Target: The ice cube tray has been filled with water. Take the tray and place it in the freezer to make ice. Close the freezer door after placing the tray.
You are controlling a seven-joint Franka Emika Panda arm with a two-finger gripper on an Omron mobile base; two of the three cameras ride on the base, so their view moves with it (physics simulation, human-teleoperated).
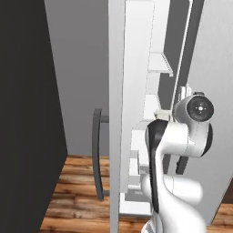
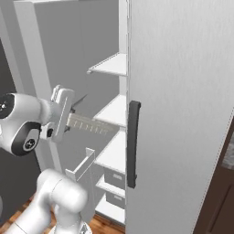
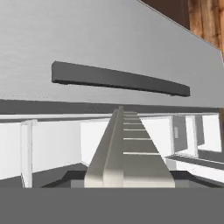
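One tray | my claw is clamping its end | I am keeping it level, aiming for a freezer shelf, avoiding spills.

Freezer interior, white shelves.
Shelves stacked at several levels; drawers sit low; wood floor beneath.

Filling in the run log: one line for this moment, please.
phase: carrying to freezer | gripper: shut on ice cube tray | tray: level, pointing at shelves | freezer door: open
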